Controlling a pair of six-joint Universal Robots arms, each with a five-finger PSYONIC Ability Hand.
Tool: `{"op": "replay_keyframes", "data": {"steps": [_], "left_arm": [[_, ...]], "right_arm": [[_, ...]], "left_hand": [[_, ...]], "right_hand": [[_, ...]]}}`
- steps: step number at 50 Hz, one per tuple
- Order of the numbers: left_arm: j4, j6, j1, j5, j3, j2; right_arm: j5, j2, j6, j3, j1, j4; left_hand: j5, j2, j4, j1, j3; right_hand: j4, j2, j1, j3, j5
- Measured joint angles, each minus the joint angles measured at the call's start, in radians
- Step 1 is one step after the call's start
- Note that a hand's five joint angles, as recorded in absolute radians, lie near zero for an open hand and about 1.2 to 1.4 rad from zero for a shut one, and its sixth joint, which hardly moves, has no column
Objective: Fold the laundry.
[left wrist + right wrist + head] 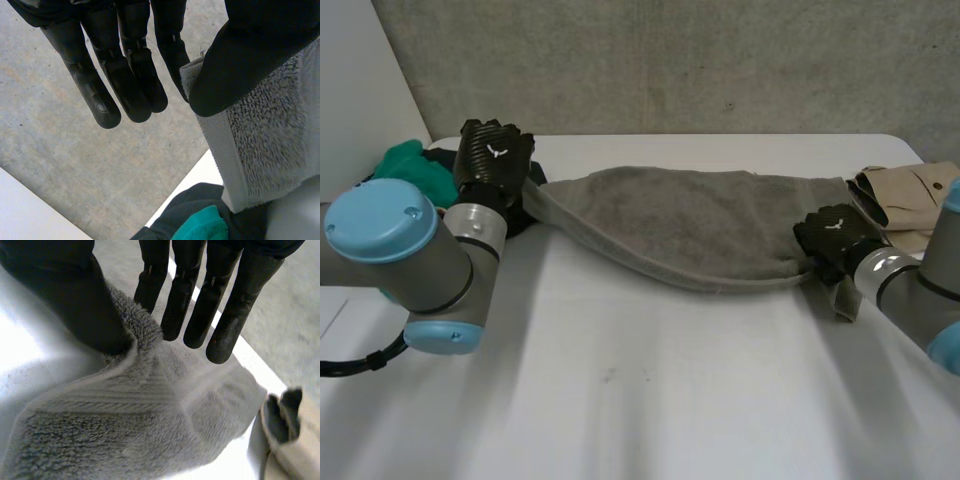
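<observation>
**Towel pinched at both ends**

Left hand grips one short end of the towel: in its wrist view the thumb presses the hemmed edge against the nearest of the straight fingers, so the cloth is pinched between them. Right hand holds the opposite end the same way, its thumb clamping the pile against straight fingers.

The towel is grey terry with a flat woven band along the hem. It stretches across the far half of the white desk between the two hands. Its long lower edge sags in a curve onto the desk.

A green cloth lies bunched on a dark cloth at the desk's far left corner, just beside the left hand and partly under the towel's end. A beige garment with a dark lining sits at the far right, just beside the right hand and the towel's end there.
</observation>
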Motion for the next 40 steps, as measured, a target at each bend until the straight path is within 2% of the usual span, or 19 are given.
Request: {"op": "replay_keyframes", "data": {"steps": [1, 2, 4, 5, 6, 11, 16, 24, 26, 27, 28, 29, 32, 35, 40], "left_arm": [[-0.001, -0.003, 0.000, 0.000, 0.000, 0.003], [-0.003, -0.008, 0.000, 0.000, -0.001, 0.008], [-0.007, -0.024, -0.001, 0.000, -0.005, 0.020], [-0.009, -0.032, -0.002, 0.000, -0.007, 0.025], [-0.011, -0.040, -0.003, 0.001, -0.009, 0.030], [-0.020, -0.058, -0.004, 0.001, -0.018, 0.041], [-0.023, -0.062, -0.001, 0.001, -0.019, 0.043], [-0.023, -0.061, 0.007, 0.001, -0.015, 0.042], [-0.024, -0.060, 0.008, 0.001, -0.016, 0.042], [-0.024, -0.060, 0.008, 0.001, -0.016, 0.042], [-0.026, -0.060, 0.009, 0.001, -0.017, 0.042], [-0.030, -0.060, 0.009, 0.001, -0.018, 0.043], [-0.046, -0.060, 0.009, 0.000, -0.020, 0.047], [-0.087, -0.059, 0.009, 0.000, -0.026, 0.061], [-0.247, -0.047, 0.009, 0.002, -0.087, 0.135]], "right_arm": [[0.001, 0.000, 0.019, -0.001, -0.004, 0.000], [0.004, -0.002, 0.075, -0.002, -0.015, 0.000], [0.006, -0.004, 0.104, -0.003, -0.021, 0.001], [0.014, -0.010, 0.237, -0.004, -0.049, 0.011], [0.017, -0.013, 0.292, -0.004, -0.062, 0.020], [0.009, -0.027, 0.438, 0.000, -0.107, 0.120], [-0.002, -0.024, 0.484, 0.001, -0.128, 0.187], [-0.002, 0.022, 0.471, -0.016, -0.126, 0.197], [0.001, 0.042, 0.459, -0.026, -0.124, 0.195], [0.001, 0.042, 0.459, -0.026, -0.124, 0.195], [0.005, 0.060, 0.438, -0.039, -0.122, 0.195], [0.006, 0.065, 0.428, -0.044, -0.122, 0.195], [0.008, 0.067, 0.407, -0.049, -0.123, 0.194], [0.008, 0.043, 0.333, -0.047, -0.127, 0.196], [0.006, -0.106, 0.097, -0.001, -0.133, 0.243]], "left_hand": [[0.000, 0.000, 0.000, 0.000, 0.000], [0.000, 0.000, 0.000, 0.000, 0.000], [0.000, 0.000, 0.000, 0.000, 0.000], [0.000, 0.000, 0.000, 0.000, 0.000], [0.000, 0.000, 0.000, 0.000, 0.000], [0.000, 0.000, 0.000, 0.000, 0.000], [0.000, 0.000, 0.000, 0.000, 0.000], [0.000, 0.000, 0.000, 0.000, 0.000], [0.000, 0.000, 0.000, 0.000, 0.000], [0.000, 0.000, 0.000, 0.000, 0.000], [0.000, 0.000, 0.000, 0.000, 0.000], [0.000, 0.000, 0.000, 0.000, 0.000], [0.000, 0.000, 0.000, 0.000, 0.000], [0.000, 0.000, 0.000, 0.000, 0.000], [0.000, 0.000, 0.000, 0.000, 0.000]], "right_hand": [[0.000, 0.000, 0.000, 0.000, 0.000], [-0.250, -0.255, -0.214, -0.191, -0.244], [-0.298, -0.286, -0.248, -0.212, -0.294], [-0.366, -0.364, -0.296, -0.268, -0.364], [-0.493, -0.471, -0.371, -0.345, -0.498], [-0.505, -0.475, -0.371, -0.355, -0.514], [-0.505, -0.475, -0.371, -0.355, -0.513], [-0.437, -0.409, -0.327, -0.284, -0.445], [-0.252, -0.208, -0.164, -0.098, -0.276], [-0.252, -0.208, -0.164, -0.098, -0.276], [0.054, 0.085, 0.092, 0.205, 0.021], [0.134, 0.163, 0.148, 0.282, 0.104], [0.172, 0.197, 0.172, 0.321, 0.142], [0.187, 0.200, 0.174, 0.334, 0.156], [0.187, 0.200, 0.174, 0.334, 0.156]]}}
